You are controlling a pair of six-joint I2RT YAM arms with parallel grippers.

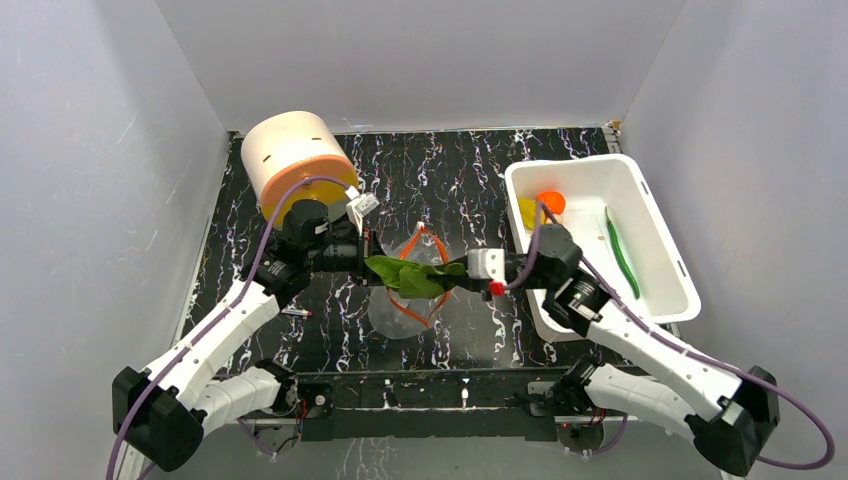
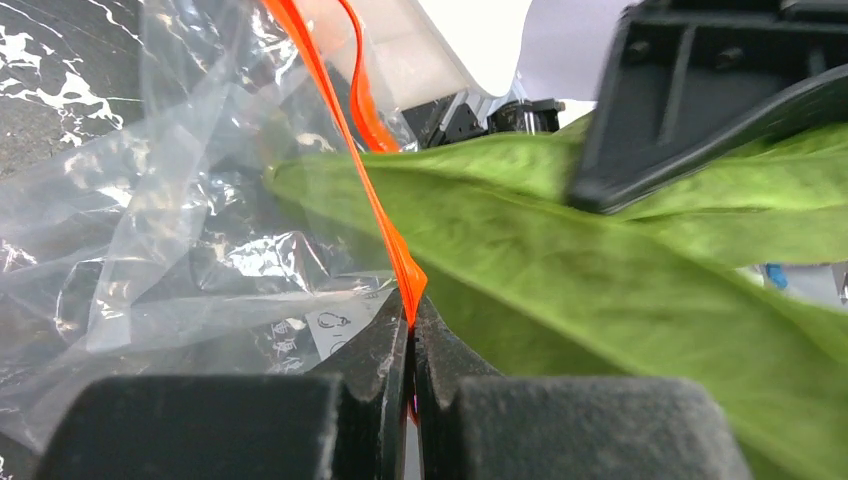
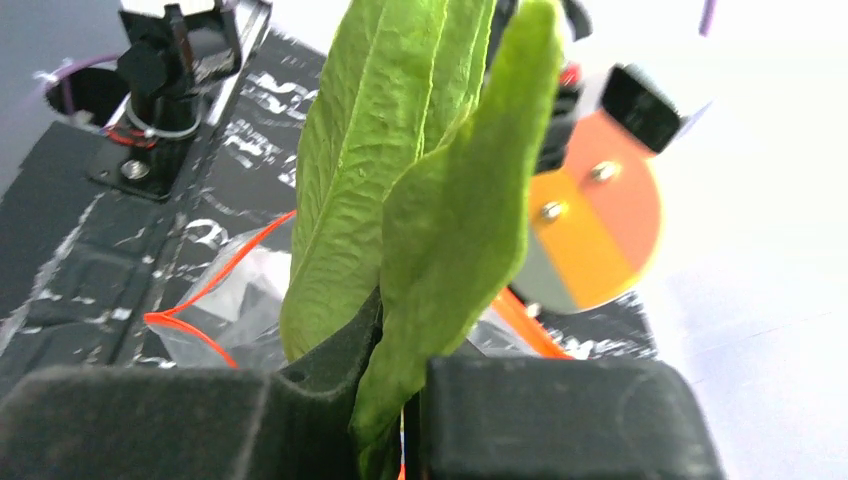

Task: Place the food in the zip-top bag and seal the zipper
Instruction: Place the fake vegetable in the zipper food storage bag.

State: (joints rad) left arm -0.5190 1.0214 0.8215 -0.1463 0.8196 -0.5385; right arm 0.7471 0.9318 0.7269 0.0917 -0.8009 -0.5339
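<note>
The green leaf (image 1: 412, 276) lies across the open mouth of the zip-top bag (image 1: 398, 312). In the top view its long axis runs side to side, tip toward the left gripper (image 1: 366, 252) and stalk end toward the right gripper (image 1: 466, 268). Only the wrist views show the grips: the left jaws are pressed together on the zipper (image 2: 405, 270) at the bag's left rim, and the right jaws pinch the leaf's base. Only the top view shows the white tub (image 1: 570, 163) to the right of the bag, holding an orange fruit (image 1: 551, 202), a yellow piece (image 1: 527, 212) and a green pod (image 1: 622, 255).

Bright, even light; blurred wrist foregrounds
</note>
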